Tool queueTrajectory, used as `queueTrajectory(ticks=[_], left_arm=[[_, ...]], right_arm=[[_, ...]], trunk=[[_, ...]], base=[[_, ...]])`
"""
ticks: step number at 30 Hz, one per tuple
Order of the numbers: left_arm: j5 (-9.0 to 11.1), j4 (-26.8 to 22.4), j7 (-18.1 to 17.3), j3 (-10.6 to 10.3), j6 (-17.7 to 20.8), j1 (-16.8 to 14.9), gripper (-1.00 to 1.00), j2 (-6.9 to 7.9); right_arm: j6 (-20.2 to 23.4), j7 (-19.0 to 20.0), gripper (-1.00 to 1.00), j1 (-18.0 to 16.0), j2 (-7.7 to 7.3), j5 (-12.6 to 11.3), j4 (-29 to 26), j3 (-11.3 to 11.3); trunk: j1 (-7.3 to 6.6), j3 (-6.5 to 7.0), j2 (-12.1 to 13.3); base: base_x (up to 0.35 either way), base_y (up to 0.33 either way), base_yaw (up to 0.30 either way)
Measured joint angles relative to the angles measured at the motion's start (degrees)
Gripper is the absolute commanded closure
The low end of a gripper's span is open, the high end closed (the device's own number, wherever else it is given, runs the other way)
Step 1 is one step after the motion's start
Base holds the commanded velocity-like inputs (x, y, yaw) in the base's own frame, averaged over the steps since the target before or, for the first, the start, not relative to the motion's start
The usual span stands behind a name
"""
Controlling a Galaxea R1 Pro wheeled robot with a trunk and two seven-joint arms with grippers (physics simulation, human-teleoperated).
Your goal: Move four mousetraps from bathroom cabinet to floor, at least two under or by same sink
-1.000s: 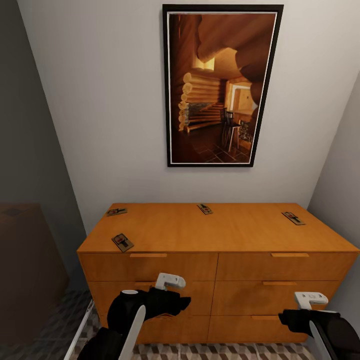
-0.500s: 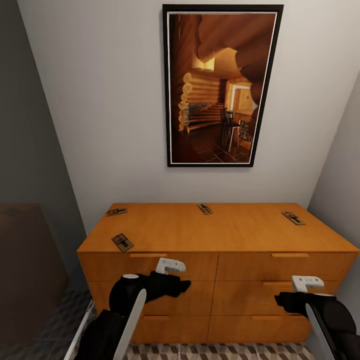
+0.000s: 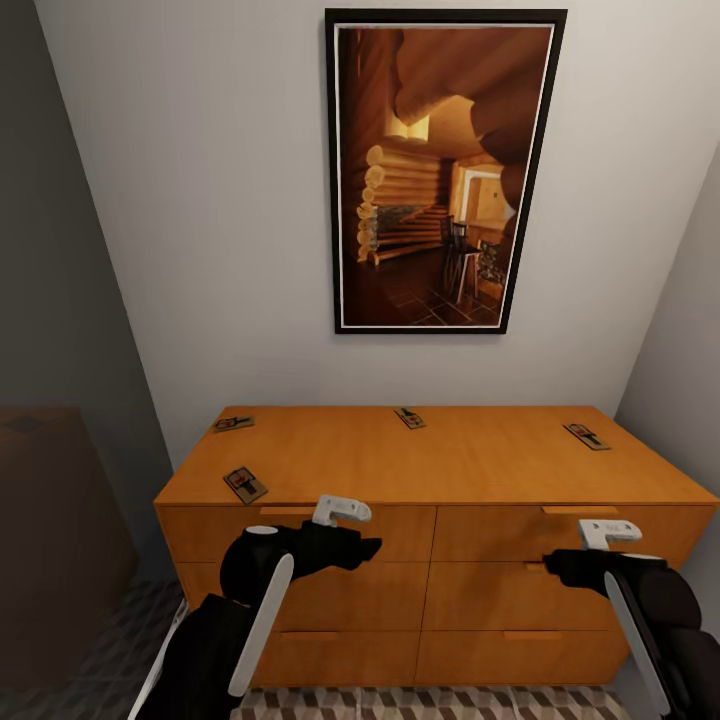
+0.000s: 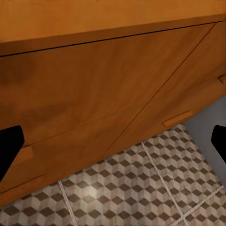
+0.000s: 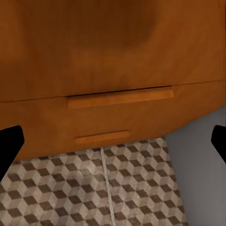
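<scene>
I see four mousetraps (image 3: 245, 485) on the cabinet (image 3: 440, 465) top, one near each corner except front right, one mid rear edge; both grippers, left gripper (image 4: 113, 141) and right gripper (image 5: 113, 141), spread wide, empty, before the drawers

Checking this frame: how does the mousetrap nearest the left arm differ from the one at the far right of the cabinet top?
The front-left mousetrap lies close to the front edge of the cabinet; the right mousetrap sits further back, near the right end. The front-left one shows a reddish patch on its plate; the right one looks darker. They are turned at slightly different angles. Both lie flat on the cabinet top, untouched, with both pincers lower, before the drawer fronts.
</scene>
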Motion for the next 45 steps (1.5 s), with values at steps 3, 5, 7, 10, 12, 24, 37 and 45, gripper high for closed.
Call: queueTrajectory(ticks=[3, 5, 7, 10, 12, 24, 37, 45], left_arm=[[0.05, 0.00, 0.00, 0.00, 0.05, -0.12, -1.00, 0.00], [0.07, 0.00, 0.00, 0.02, 0.06, -0.16, -1.00, 0.00], [0.07, 0.00, 0.00, 0.02, 0.07, -0.17, -1.00, 0.00], [0.09, 0.00, 0.00, 0.03, 0.08, -0.21, -1.00, 0.00], [0.09, 0.00, 0.00, 0.03, 0.09, -0.22, -1.00, 0.00], [0.04, 0.00, -0.03, 0.04, 0.47, -0.23, -1.00, -0.01], [0.04, 0.00, 0.04, 0.03, 1.12, -0.24, -1.00, -0.01], [0.07, 0.00, 0.05, 0.04, 1.15, -0.24, -1.00, 0.00]], right_arm=[[0.00, 0.01, -1.00, -0.22, 0.00, -0.01, -0.03, -0.01], [0.00, 0.01, -1.00, -0.32, 0.00, -0.02, -0.04, -0.01], [0.00, 0.02, -1.00, -0.36, -0.01, -0.02, -0.02, -0.01], [0.00, 0.03, -1.00, -0.43, 0.00, -0.03, -0.05, 0.01], [0.00, 0.03, -1.00, -0.46, 0.00, -0.03, -0.07, 0.03], [0.00, 0.02, -1.00, -0.49, -0.01, -0.04, -0.02, 0.08], [0.00, 0.01, -1.00, -0.50, 0.00, -0.04, 0.03, 0.05], [0.00, 0.00, -1.00, -0.51, 0.01, -0.03, 0.04, 0.02]], trunk=[[0.00, 0.00, 0.00], [0.00, 0.00, 0.00], [0.00, 0.00, 0.00], [0.00, 0.00, 0.00], [0.00, 0.00, 0.00], [0.01, 0.00, 0.00], [0.01, 0.00, 0.00], [0.00, 0.00, 0.00]], base=[[0.000, 0.000, 0.000], [0.000, 0.000, 0.000], [0.000, 0.000, 0.000], [0.000, 0.000, 0.000], [0.000, 0.000, 0.000], [-0.018, 0.000, 0.000], [-0.168, 0.000, 0.000], [-0.025, 0.000, 0.000]])
